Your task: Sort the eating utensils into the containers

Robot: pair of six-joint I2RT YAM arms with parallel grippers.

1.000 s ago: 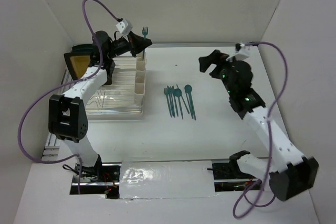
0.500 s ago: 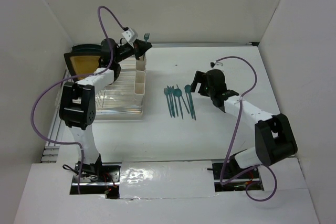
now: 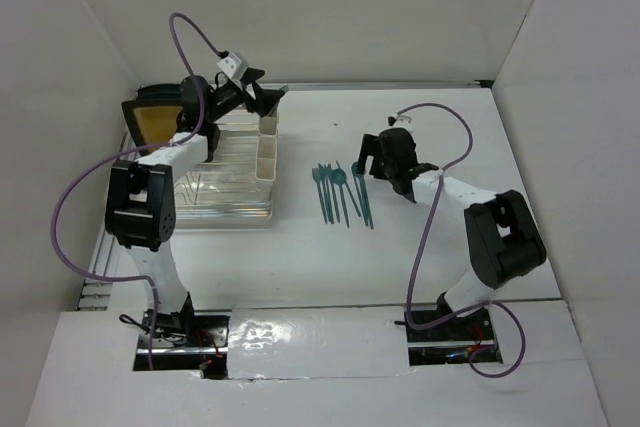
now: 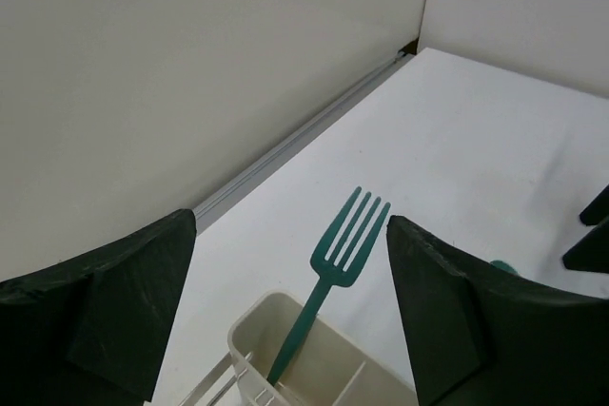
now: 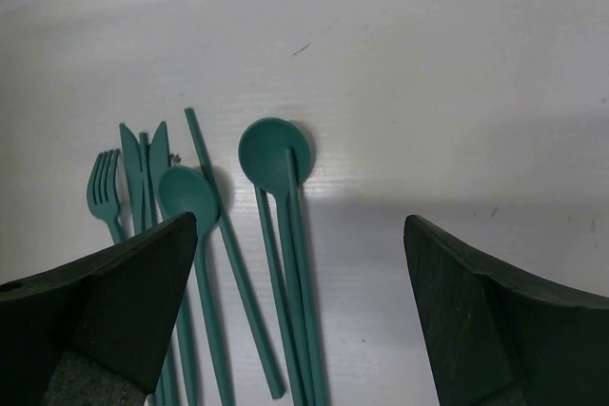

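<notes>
A dark teal fork (image 4: 333,268) stands upright in a cream-white container (image 4: 249,338) at the far end of the rack, free between the fingers of my open left gripper (image 4: 290,235). From above, that gripper (image 3: 266,99) hovers over the far container (image 3: 268,127), with a second container (image 3: 266,159) just in front of it. Several loose teal utensils (image 3: 340,192) lie side by side on the table. My right gripper (image 3: 372,161) hangs open just right of them, holding nothing. In the right wrist view, spoons (image 5: 274,154), a fork (image 5: 105,187) and straight sticks lie below its open fingers (image 5: 143,292).
The clear wire dish rack (image 3: 215,182) takes up the left side of the table. A black-rimmed yellow plate (image 3: 155,119) stands at its far left. White walls close in the table at the back and both sides.
The left gripper has opened and let go of the fork, which now stands in the far container. The right arm has swung left and down to beside the loose utensils.
</notes>
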